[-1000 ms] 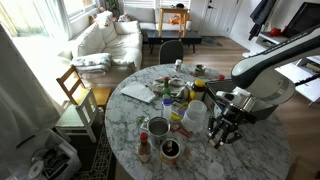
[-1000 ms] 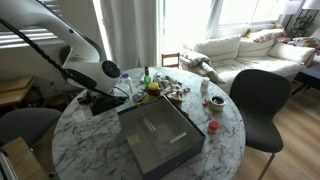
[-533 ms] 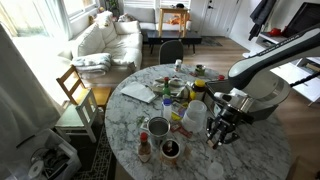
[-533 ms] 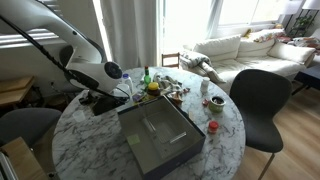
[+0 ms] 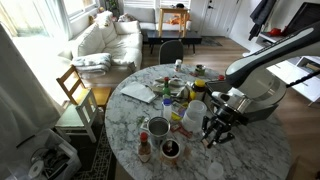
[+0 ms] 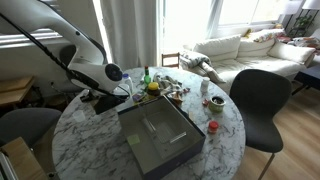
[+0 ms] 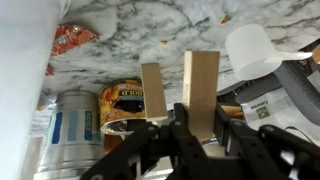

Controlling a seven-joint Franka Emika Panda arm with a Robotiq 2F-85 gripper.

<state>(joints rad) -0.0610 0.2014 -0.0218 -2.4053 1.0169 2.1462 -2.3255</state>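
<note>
- Orange-labelled tin [image 7: 124, 99]: it stands upright on the round marble tabletop [image 5: 252, 152], inside the crowd of kitchen things and well in from every edge. In the wrist view it sits just beside one finger [image 7: 152, 90] of my gripper [image 7: 195, 115], and I cannot tell whether the two touch.
- My gripper hangs over the table with its fingers drawn near each other. A narrow slot stays between them, bare marble shows through it, and nothing is pinched.
- In my judgement that narrow set suits the spot. The things here stand close together, and only slim, near-parallel fingers fit down among them without knocking a neighbour.
- In an exterior view my gripper [image 5: 213, 137] points down right beside a tall white jug [image 5: 195, 117], on the side away from the clutter. I take it the arm came in from there because that side gives it room.
- The tin is round, with a warm orange label crossed by a dark band of pale lettering that is too small to read.
- A silver-and-blue can [image 7: 73, 132] stands just beside the tin. A crumpled orange-red snack bag [image 7: 76, 38] lies farther off on the marble, and a white cup [image 7: 255, 46] sits beyond my other finger.
- A grey tray [image 6: 160, 137] takes up the middle of the tabletop, apart from the tin.
</note>
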